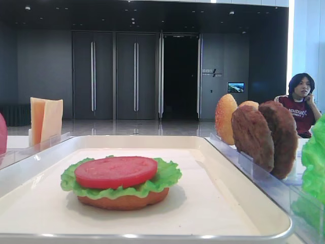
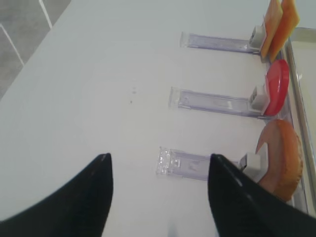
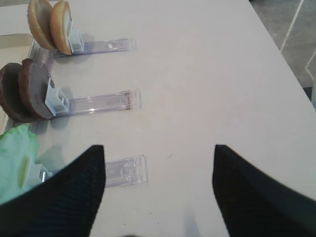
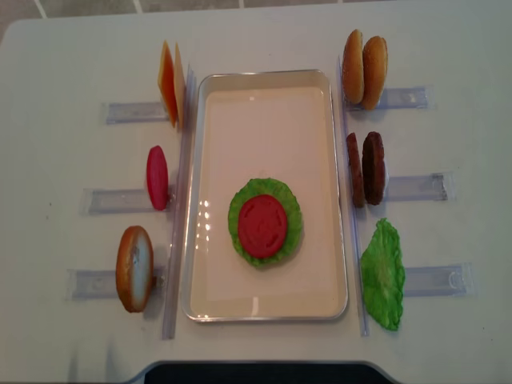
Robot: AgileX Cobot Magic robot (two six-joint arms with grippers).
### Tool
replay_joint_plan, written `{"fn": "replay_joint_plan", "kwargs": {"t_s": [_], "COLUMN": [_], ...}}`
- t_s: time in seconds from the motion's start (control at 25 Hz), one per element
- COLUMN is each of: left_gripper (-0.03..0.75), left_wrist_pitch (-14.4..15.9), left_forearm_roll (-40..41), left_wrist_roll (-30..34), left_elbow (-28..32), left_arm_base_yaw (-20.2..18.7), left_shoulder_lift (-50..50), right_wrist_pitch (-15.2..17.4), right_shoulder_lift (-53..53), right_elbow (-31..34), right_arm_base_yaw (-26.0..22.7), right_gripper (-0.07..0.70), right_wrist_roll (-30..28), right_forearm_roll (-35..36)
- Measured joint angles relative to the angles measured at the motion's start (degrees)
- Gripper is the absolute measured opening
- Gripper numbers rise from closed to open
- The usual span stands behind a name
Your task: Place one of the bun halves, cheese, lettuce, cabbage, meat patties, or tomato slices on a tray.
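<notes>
Exterior high, low angle: we record a stack on the tray (image 1: pixel 238 203): a flat bun half (image 1: pixel 122 202) at the bottom, lettuce (image 1: pixel 167 175) over it, a tomato slice (image 1: pixel 116 172) on top. The layering reads as a burger under assembly. Cheese (image 1: pixel 45 119) stands on edge at left; a speckled bun (image 1: pixel 225 118) and two meat patties (image 1: pixel 264 136) stand on edge at right, held upright by clear racks, presumably so a gripper can take them by the rim. Neither gripper shows here. A seated person (image 1: pixel 300 104) is in the background.

Right wrist view: the right gripper (image 3: pixel 158 192) has its fingers well apart with nothing between them, above bare worktop (image 3: pixel 207 74). Ahead and to its left stand the patties (image 3: pixel 27 91) and two buns (image 3: pixel 49 24); a spare lettuce leaf (image 3: pixel 15 163) lies beside its left finger, cut off by the frame edge.

Left wrist view: the left gripper (image 2: pixel 158 195) is likewise spread and empty. A domed bun (image 2: pixel 281 158) sits just ahead to its right, a spare tomato slice (image 2: pixel 277 86) and the cheese (image 2: pixel 280 24) farther ahead.

Overhead view: both grippers are out of frame. The bottom bun is hidden under the lettuce (image 4: pixel 266 222).
</notes>
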Motion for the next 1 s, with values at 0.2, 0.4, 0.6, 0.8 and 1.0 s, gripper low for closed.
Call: {"fn": "replay_joint_plan", "kwargs": {"t_s": [0.2, 0.4, 0.6, 0.8, 1.0], "left_gripper": [0.463, 0.463, 0.463, 0.463, 0.454], "left_wrist_pitch": [0.04, 0.04, 0.04, 0.04, 0.04], "left_forearm_roll": [0.0, 0.0, 0.0, 0.0, 0.0], "left_wrist_roll": [0.18, 0.18, 0.18, 0.18, 0.18], "left_elbow": [0.0, 0.0, 0.0, 0.0, 0.0], "left_arm_base_yaw": [0.0, 0.0, 0.0, 0.0, 0.0], "left_shoulder_lift": [0.0, 0.0, 0.0, 0.0, 0.0], "right_wrist_pitch": [0.0, 0.0, 0.0, 0.0, 0.0], "right_shoulder_lift": [0.0, 0.0, 0.0, 0.0, 0.0], "right_elbow": [0.0, 0.0, 0.0, 0.0, 0.0], "right_arm_base_yaw": [0.0, 0.0, 0.0, 0.0, 0.0], "right_gripper": [0.473, 0.473, 0.473, 0.473, 0.473], "right_wrist_roll": [0.0, 0.0, 0.0, 0.0, 0.0], "right_forearm_roll": [0.02, 0.02, 0.02, 0.02, 0.02]}}
